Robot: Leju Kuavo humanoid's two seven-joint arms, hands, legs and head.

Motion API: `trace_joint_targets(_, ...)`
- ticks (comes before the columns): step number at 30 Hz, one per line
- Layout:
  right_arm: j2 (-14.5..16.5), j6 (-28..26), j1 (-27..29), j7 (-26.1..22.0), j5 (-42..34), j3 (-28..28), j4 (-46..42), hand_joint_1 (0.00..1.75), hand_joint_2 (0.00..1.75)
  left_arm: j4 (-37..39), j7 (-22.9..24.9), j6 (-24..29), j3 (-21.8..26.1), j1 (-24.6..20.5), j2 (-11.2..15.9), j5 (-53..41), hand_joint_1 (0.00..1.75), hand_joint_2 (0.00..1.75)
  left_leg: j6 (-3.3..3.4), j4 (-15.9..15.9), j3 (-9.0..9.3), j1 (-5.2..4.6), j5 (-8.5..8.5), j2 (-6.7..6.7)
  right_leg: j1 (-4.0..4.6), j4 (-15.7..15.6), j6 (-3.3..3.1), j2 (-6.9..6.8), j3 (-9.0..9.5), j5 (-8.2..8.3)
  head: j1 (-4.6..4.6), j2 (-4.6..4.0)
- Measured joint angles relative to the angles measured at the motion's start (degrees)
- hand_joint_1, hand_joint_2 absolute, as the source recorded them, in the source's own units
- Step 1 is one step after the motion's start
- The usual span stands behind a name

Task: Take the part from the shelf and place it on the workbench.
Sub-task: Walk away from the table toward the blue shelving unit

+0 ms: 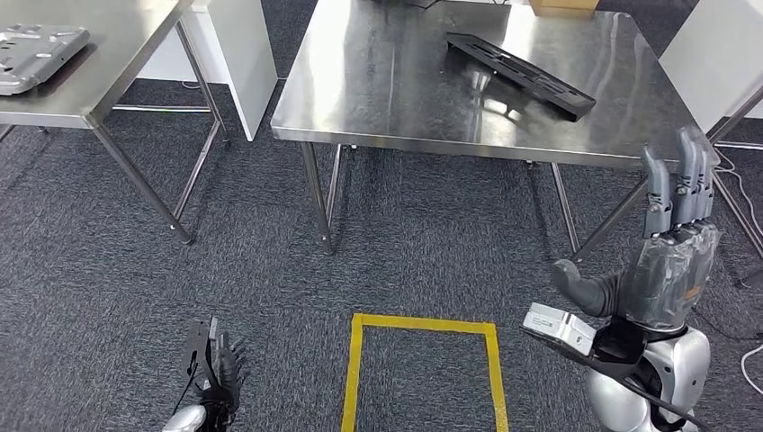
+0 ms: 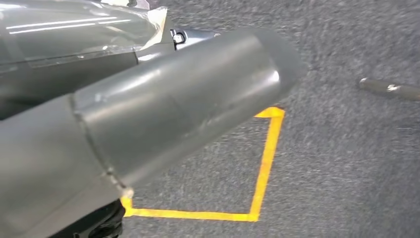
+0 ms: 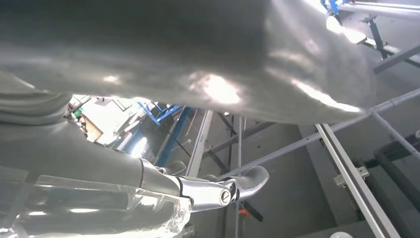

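right hand (image 1: 670,256) raised, fingers (image 1: 684,175) up (empty) | left hand (image 1: 216,369) low

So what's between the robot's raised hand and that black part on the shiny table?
In the head view, only bare steel tabletop separates the right hand from the black part.

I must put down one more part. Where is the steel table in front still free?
The table is bare on its left and near side, from the left edge to the black part. The right rear, around that part and the box, is crowded.
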Motion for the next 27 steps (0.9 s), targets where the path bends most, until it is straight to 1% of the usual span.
trace_joint_targets(1,-0.04,0.01,0.11,0.00,-0.04,0.00,0.00,0.00,0.00,0.00,0.00,0.03,0.00,0.12,-0.04,0.00,0.00,0.00,-0.08,0.03,-0.97,-0.07,0.76,0.03,0.05,0.56,0.58,0.04,1.03,0.70,0.03,0.00)
trace_joint_targets(2,-0.07,0.03,0.18,0.00,-0.08,0.00,-0.01,0.00,0.00,-0.01,0.00,0.05,0.00,0.24,-0.08,-0.01,0.00,0.00,-0.21,0.06,-1.92,-0.12,1.52,0.04,0.08,-0.85,1.12,0.04,3.04,1.99,0.03,0.00)
trace_joint_targets(3,-0.08,0.06,0.21,0.00,-0.10,0.00,-0.04,0.00,0.00,-0.04,0.00,0.09,0.00,0.31,-0.10,-0.02,0.00,0.00,-0.38,0.10,-2.74,-0.14,2.27,0.04,0.11,-3.92,1.41,0.04,5.91,3.06,0.03,0.00)
trace_joint_targets(4,-0.07,0.14,0.21,0.00,-0.10,-0.01,-0.14,0.00,0.00,-0.18,0.02,0.12,0.00,0.39,-0.14,-0.04,0.00,0.00,-0.62,0.16,-3.46,-0.22,2.97,0.01,0.27,-8.34,1.27,0.04,9.37,3.11,0.04,0.00)
trace_joint_targets(5,-0.04,0.22,0.21,0.00,-0.09,-0.04,-0.33,0.00,0.00,-0.37,0.04,0.15,0.00,0.44,-0.20,-0.09,0.00,0.00,-0.92,0.20,-3.95,-0.28,3.64,0.00,0.48,-12.72,0.81,0.07,12.32,2.45,-0.01,0.00)
trace_joint_targets(6,-0.02,0.30,0.25,0.00,-0.06,-0.09,-0.55,0.00,0.00,-0.56,0.06,0.19,-0.01,0.48,-0.27,-0.14,0.00,0.00,-1.26,0.12,-4.20,-0.31,4.30,0.00,0.69,-15.98,0.23,0.09,14.21,1.52,-0.03,0.00)
trace_joint_targets(7,0.01,0.37,0.34,0.00,-0.01,-0.16,-0.76,0.00,0.00,-0.72,0.10,0.21,-0.02,0.52,-0.35,-0.20,0.00,0.00,-1.65,-0.10,-4.33,-0.29,4.95,0.00,0.98,-17.93,-0.39,0.12,15.05,0.79,-0.05,0.00)
trace_joint_targets(8,0.02,0.40,0.53,0.00,0.04,-0.25,-0.90,0.00,0.00,-0.78,0.16,0.22,-0.03,0.56,-0.40,-0.27,0.00,0.00,-2.07,-0.42,-4.36,-0.22,5.65,0.00,1.08,-18.46,-0.92,0.15,14.79,0.93,-0.08,0.00)
trace_joint_targets(9,0.03,0.42,0.73,0.00,0.08,-0.32,-0.95,0.00,0.00,-0.80,0.22,0.27,-0.04,0.61,-0.41,-0.38,0.00,0.00,-2.46,-0.62,-4.55,-0.05,5.87,-0.06,0.87,-18.42,-1.39,0.08,14.30,1.51,-0.03,0.00)
trace_joint_targets(10,0.04,0.42,0.92,0.00,0.12,-0.40,-0.98,0.00,0.00,-0.82,0.29,0.31,-0.07,0.66,-0.42,-0.48,0.00,0.00,-2.82,-0.14,-4.95,0.09,4.87,-0.14,0.69,-18.44,-1.96,0.03,13.87,2.23,-0.09,0.00)
trace_joint_targets(11,0.06,0.42,1.09,0.00,0.14,-0.46,-1.03,0.00,0.00,-0.85,0.34,0.36,-0.09,0.71,-0.43,-0.56,0.00,0.00,-3.16,1.41,-5.54,0.24,2.62,-0.21,0.44,-18.53,-2.53,-0.03,13.35,3.06,-0.19,0.00)
trace_joint_targets(12,0.08,0.43,1.17,0.00,0.16,-0.51,-1.08,0.00,0.00,-0.87,0.36,0.39,-0.13,0.72,-0.43,-0.61,0.00,0.00,-3.46,4.15,-6.31,0.42,-0.64,-0.28,0.26,-18.54,-2.94,-0.09,12.75,3.86,-0.27,0.00)
trace_joint_targets(13,0.09,0.43,1.25,0.00,0.17,-0.55,-1.13,0.00,0.00,-0.89,0.37,0.39,-0.16,0.73,-0.47,-0.61,0.00,0.00,-3.79,7.82,-7.04,0.51,-4.06,-0.29,0.32,-18.50,-3.24,-0.09,12.02,4.61,-0.40,0.00)
trace_joint_targets(14,0.09,0.44,1.36,0.00,0.19,-0.56,-1.17,0.00,0.00,-0.90,0.37,0.39,-0.18,0.73,-0.49,-0.61,0.00,0.00,-4.10,11.72,-7.59,0.64,-6.40,-0.29,0.34,-18.43,-3.33,-0.10,11.21,5.30,-0.45,0.00)
trace_joint_targets(15,0.10,0.44,1.53,0.00,0.21,-0.57,-1.17,0.00,0.00,-0.90,0.37,0.39,-0.19,0.72,-0.49,-0.62,0.00,0.00,-4.39,14.83,-7.68,0.77,-7.20,-0.30,0.35,-18.30,-3.23,-0.10,10.34,5.95,-0.45,0.00)
trace_joint_targets(16,0.10,0.43,1.74,-0.01,0.27,-0.57,-1.17,0.00,0.00,-0.90,0.37,0.39,-0.20,0.71,-0.48,-0.64,0.00,0.00,-4.61,16.48,-7.08,0.93,-6.71,-0.29,0.34,-18.12,-3.06,-0.10,9.46,6.51,-0.47,0.00)
trace_joint_targets(17,0.10,0.42,1.97,-0.05,0.35,-0.57,-1.20,0.00,0.00,-0.90,0.37,0.39,-0.20,0.67,-0.48,-0.67,0.00,0.00,-4.74,16.16,-5.52,1.12,-5.38,-0.28,0.30,-17.84,-2.85,-0.09,8.57,7.01,-0.46,0.00)
trace_joint_targets(18,0.10,0.41,2.17,-0.14,0.43,-0.58,-1.25,0.00,0.00,-0.90,0.37,0.39,-0.20,0.57,-0.47,-0.71,0.00,0.00,-4.77,13.87,-2.99,1.29,-4.10,-0.28,0.25,-17.47,-2.59,-0.08,7.77,7.40,-0.48,0.00)
trace_joint_targets(19,0.14,0.40,2.34,-0.27,0.48,-0.58,-1.38,0.00,0.00,-0.91,0.37,0.39,-0.20,0.40,-0.46,-0.75,0.00,0.00,-4.69,10.17,0.22,1.38,-3.86,-0.29,0.24,-17.04,-2.36,-0.08,7.07,7.65,-0.50,0.00)
trace_joint_targets(20,0.17,0.41,2.49,-0.43,0.39,-0.61,-1.56,0.00,0.00,-0.94,0.37,0.43,-0.20,0.16,-0.46,-0.80,0.00,0.00,-4.48,5.97,3.40,1.36,-4.44,-0.32,0.29,-16.63,-2.09,-0.12,6.53,7.87,-0.45,0.00)
trace_joint_targets(21,0.25,0.49,2.65,-0.56,0.14,-0.63,-1.72,0.00,0.00,-0.97,0.36,0.51,-0.21,-0.07,-0.46,-0.84,0.00,0.00,-4.18,2.71,5.68,1.22,-5.38,-0.33,0.37,-16.37,-1.73,-0.18,6.21,8.10,-0.38,0.00)
trace_joint_targets(22,0.32,0.70,2.89,-0.65,-0.34,-0.66,-1.85,0.00,0.00,-1.00,0.36,0.64,-0.21,-0.23,-0.46,-0.86,0.00,0.00,-3.78,0.68,6.89,0.98,-6.26,-0.34,0.40,-16.27,-1.33,-0.30,6.01,8.37,-0.31,0.00)
trace_joint_targets(23,0.40,1.01,3.29,-0.53,-1.16,-0.76,-1.90,0.00,0.00,-1.02,0.37,0.83,-0.22,-0.28,-0.48,-0.87,0.00,0.00,-3.27,-0.20,7.12,0.72,-6.43,-0.34,0.43,-16.31,-0.82,-0.43,5.97,8.72,-0.22,0.00)
trace_joint_targets(24,0.52,1.33,3.95,-0.18,-2.20,-1.01,-1.83,0.00,0.00,-1.02,0.40,1.01,-0.23,-0.23,-0.54,-0.85,0.00,0.00,-2.66,-0.39,6.90,0.67,-6.00,-0.32,0.41,-16.31,-0.35,-0.55,5.80,8.97,-0.20,0.00)
trace_joint_targets(25,0.66,1.63,4.92,0.37,-3.36,-1.45,-1.53,0.00,0.00,-1.04,0.45,1.21,-0.22,-0.15,-0.63,-0.82,0.00,0.00,-2.01,-0.66,6.66,0.62,-5.43,-0.42,0.36,-15.87,-0.12,-0.58,5.43,8.70,-0.20,0.00)
trace_joint_targets(26,0.85,1.85,6.04,1.13,-4.58,-2.22,-0.76,0.00,0.00,-1.07,0.55,1.40,-0.20,-0.05,-0.72,-0.77,0.00,0.00,-1.35,-0.95,6.36,0.65,-4.78,-0.53,0.33,-14.55,-0.12,-0.55,4.71,7.75,-0.14,0.00)
trace_joint_targets(27,1.11,1.85,7.21,1.87,-5.83,-3.36,0.85,0.00,0.00,-1.10,0.74,1.54,-0.18,0.09,-0.82,-0.72,0.00,0.00,-0.90,-1.15,5.93,0.71,-4.12,-0.72,0.28,-12.02,-0.35,-0.46,3.53,6.09,-0.10,0.00)
